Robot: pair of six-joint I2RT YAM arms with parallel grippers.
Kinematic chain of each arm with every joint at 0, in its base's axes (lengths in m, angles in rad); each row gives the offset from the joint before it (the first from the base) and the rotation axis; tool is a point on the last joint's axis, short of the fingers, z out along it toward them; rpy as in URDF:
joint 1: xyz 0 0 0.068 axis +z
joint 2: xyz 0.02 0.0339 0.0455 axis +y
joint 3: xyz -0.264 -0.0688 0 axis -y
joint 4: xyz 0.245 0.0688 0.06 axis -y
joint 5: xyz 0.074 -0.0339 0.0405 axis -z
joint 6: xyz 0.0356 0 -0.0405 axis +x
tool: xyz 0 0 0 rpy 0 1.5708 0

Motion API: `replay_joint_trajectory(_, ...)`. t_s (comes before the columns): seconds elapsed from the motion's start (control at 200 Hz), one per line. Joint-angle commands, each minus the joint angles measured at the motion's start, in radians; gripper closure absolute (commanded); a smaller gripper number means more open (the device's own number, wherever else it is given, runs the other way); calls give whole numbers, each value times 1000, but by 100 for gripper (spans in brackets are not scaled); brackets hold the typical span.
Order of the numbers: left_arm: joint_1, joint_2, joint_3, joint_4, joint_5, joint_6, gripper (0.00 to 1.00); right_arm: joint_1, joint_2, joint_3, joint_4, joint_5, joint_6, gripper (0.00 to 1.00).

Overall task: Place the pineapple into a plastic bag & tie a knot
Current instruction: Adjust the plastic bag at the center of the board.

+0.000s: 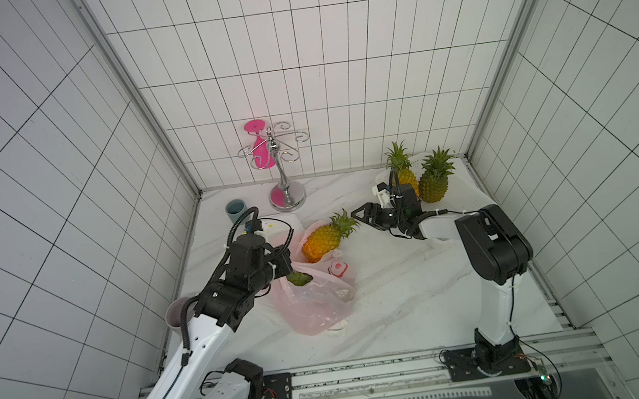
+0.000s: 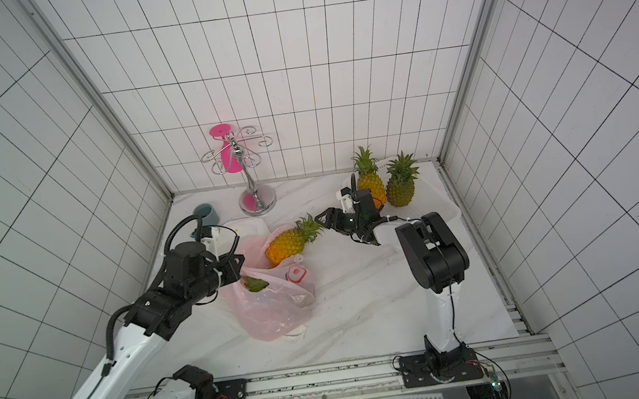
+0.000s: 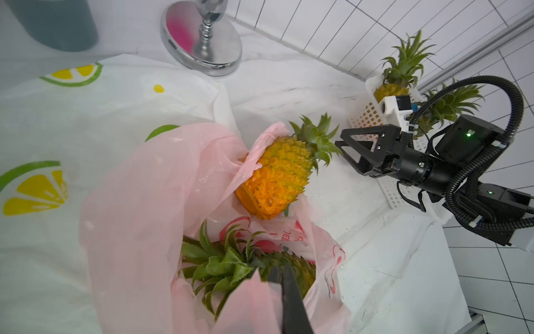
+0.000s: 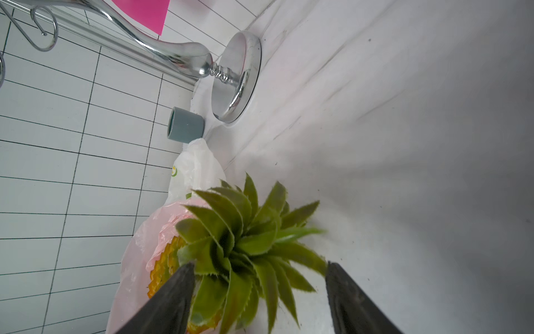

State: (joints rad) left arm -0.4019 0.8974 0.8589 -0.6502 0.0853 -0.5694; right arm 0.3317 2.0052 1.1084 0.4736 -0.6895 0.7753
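A pink plastic bag (image 1: 315,306) (image 2: 274,311) (image 3: 144,202) lies open mid-table, with a green pineapple (image 1: 299,278) (image 3: 231,266) inside it. An orange-yellow pineapple (image 1: 325,241) (image 2: 290,243) (image 3: 277,179) lies on its side at the bag's mouth, its base on a bag handle and its crown (image 4: 245,240) pointing right. My left gripper (image 1: 286,263) (image 2: 239,266) (image 3: 277,274) is shut on the bag's rim, holding the mouth up. My right gripper (image 1: 358,216) (image 2: 322,219) (image 4: 260,271) stands open at the crown, leaf tips between its wide jaws.
A white basket (image 1: 471,189) at the back right holds two upright pineapples (image 1: 404,172). A chrome rack (image 1: 285,171) with a pink glass stands at the back wall, a grey-blue cup (image 1: 236,210) left of it. A white lemon-print bag (image 3: 57,130) lies under my left arm.
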Motion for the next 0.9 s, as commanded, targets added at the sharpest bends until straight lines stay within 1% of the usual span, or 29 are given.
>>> replay_joint_trajectory(0.0, 34, 14, -12, -6, 59, 42, 100, 20, 72, 139, 96, -84, 96, 27)
replay_joint_trajectory(0.06, 50, 33, -7, -17, 49, 54, 100, 29, 105, 186, 50, -89, 75, 28)
replay_joint_trajectory(0.12, 74, 53, 0, -17, 52, 64, 100, 45, 125, 203, 23, -115, 59, 33)
replay_joint_trajectory(0.16, 91, 66, 3, -13, 64, 72, 100, 56, 124, 184, 52, -133, 64, 36)
replay_joint_trajectory(0.18, 98, 74, 3, -10, 72, 75, 100, 63, 120, 169, 79, -142, 71, 40)
replay_joint_trajectory(0.225, 116, 89, 7, 1, 87, 85, 100, 75, 112, 132, 148, -174, 101, 51)
replay_joint_trajectory(0.35, 154, 136, 25, 18, 116, 110, 100, 111, 54, 21, 315, -235, 165, 76)
replay_joint_trajectory(0.45, 159, 172, 50, 36, 113, 127, 100, 157, -7, -35, 326, -239, 150, 90)
replay_joint_trajectory(0.51, 160, 194, 65, 54, 105, 130, 100, 191, -45, -63, 318, -249, 129, 95)
replay_joint_trajectory(0.565, 161, 215, 82, 74, 97, 130, 100, 225, -83, -86, 258, -245, 74, 100)
replay_joint_trajectory(0.595, 161, 225, 89, 89, 94, 130, 100, 244, -102, -99, 212, -235, 52, 100)
replay_joint_trajectory(0.62, 161, 235, 96, 106, 92, 131, 100, 258, -117, -108, 175, -224, 0, 100)
replay_joint_trajectory(0.665, 161, 253, 97, 154, 100, 131, 100, 282, -141, -124, 116, -206, -51, 100)
replay_joint_trajectory(0.78, 161, 354, 140, 231, 138, 136, 100, 330, -181, -143, 32, -174, -132, 100)
replay_joint_trajectory(0.83, 160, 414, 183, 241, 166, 140, 100, 344, -192, -139, -4, -171, -163, 100)
replay_joint_trajectory(0.894, 150, 495, 273, 235, 195, 150, 100, 353, -213, -154, 4, -163, -169, 100)
